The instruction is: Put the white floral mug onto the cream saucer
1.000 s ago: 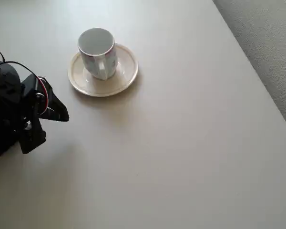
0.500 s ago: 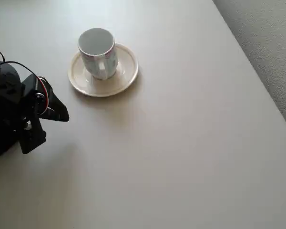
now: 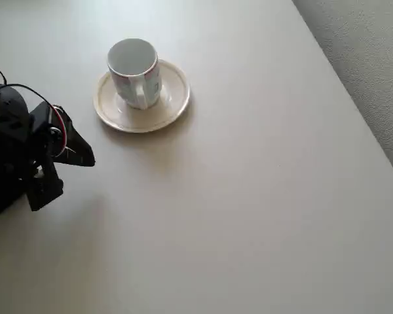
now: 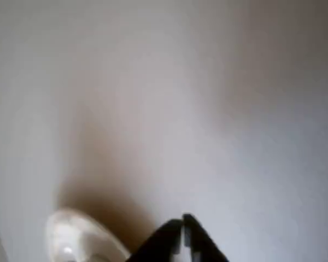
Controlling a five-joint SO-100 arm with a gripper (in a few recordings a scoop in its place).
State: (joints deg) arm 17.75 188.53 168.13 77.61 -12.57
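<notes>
Overhead view: almost nothing is changed from the frames taken a second and half a second ago. The mug (image 3: 134, 70) is seen upright in the well of the saucer (image 3: 172, 98), exactly where it stood before, its handle turned toward the lower edge of the picture. The black arm (image 3: 16, 154) is found in the same place at the left edge, only a slight shift of its upper part being noted. The gripper (image 3: 85, 157) is pointed to the right, well apart from the saucer, with bare desk (image 3: 249, 196) between them.

The saucer is placed in the upper left part of the desk. A wide free stretch of desk is left to its right and below it. The desk's right edge is seen running diagonally across the upper right corner, with grey textured floor (image 3: 367, 59) beyond.

Wrist view, blurred: the jaws are recorded as closed, the two dark tips (image 4: 181, 232) meeting with only a thin seam between them. Nothing is held. The pale saucer rim (image 4: 76, 240) is seen to the lower left of the tips.
</notes>
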